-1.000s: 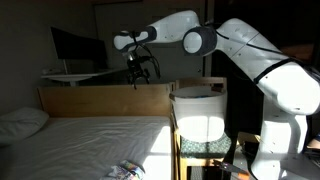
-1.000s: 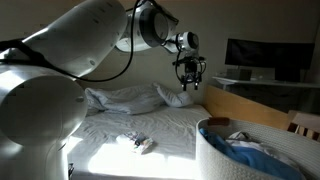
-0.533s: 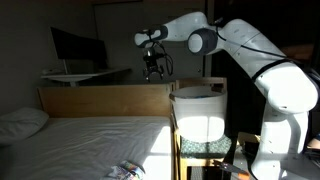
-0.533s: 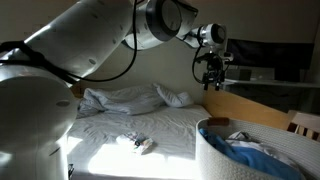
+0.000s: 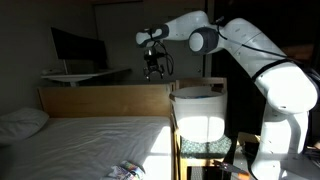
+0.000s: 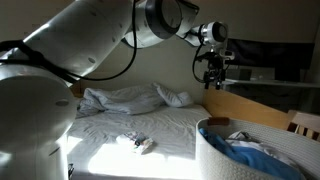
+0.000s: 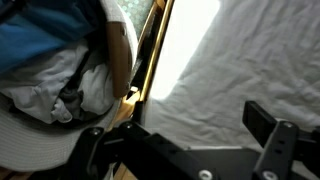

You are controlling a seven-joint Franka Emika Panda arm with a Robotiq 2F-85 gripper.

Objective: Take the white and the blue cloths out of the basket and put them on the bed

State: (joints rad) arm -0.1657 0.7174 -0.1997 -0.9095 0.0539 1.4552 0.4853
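End effector (image 5: 152, 68) hangs high, above and to one side of the basket (image 5: 200, 115) — jaws wide apart, nothing in them. Blue cloth (image 7: 40, 40) and white cloth (image 7: 62, 92) both lie inside the basket, bunched together. Risk from here — an off-centre descent clips the basket rim, or one pinch drags both cloths out at once.

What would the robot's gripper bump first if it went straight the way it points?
Probably the white bed sheet, close beside the wooden bed frame. The open gripper points at it, and the white basket lies off to the side. Depth is unclear.
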